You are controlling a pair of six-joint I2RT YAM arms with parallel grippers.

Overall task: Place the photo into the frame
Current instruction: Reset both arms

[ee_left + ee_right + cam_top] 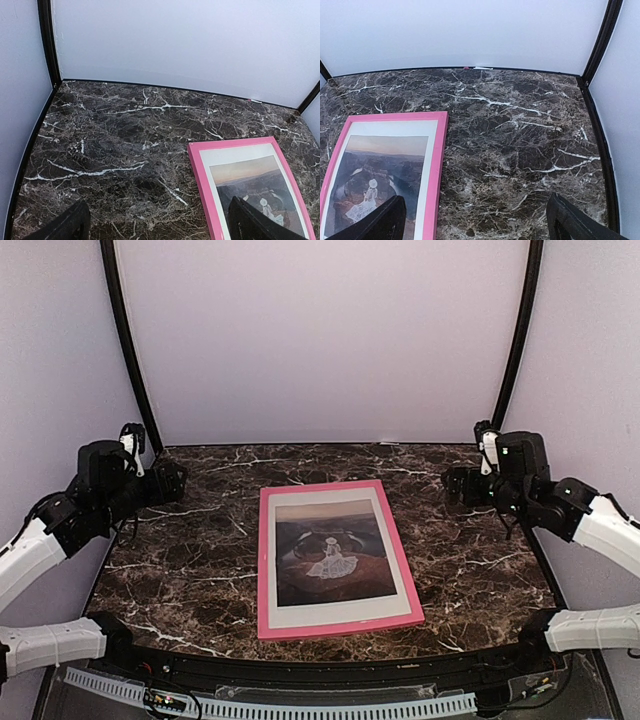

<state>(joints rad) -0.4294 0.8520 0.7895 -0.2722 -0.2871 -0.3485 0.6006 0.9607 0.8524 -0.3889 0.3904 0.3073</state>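
We found the photo (330, 550) lying flat inside the frame (263, 570), midway between the left gripper (172, 480) and right gripper (455, 485), clear of both, whose jaws stood apart and empty. We judged the frame light, stiff, thin-railed: pinch an outer rail.

Dark marble tabletop (180, 570), white veins; pale backdrop (320, 340) behind; black curved poles (128, 340) at rear corners.
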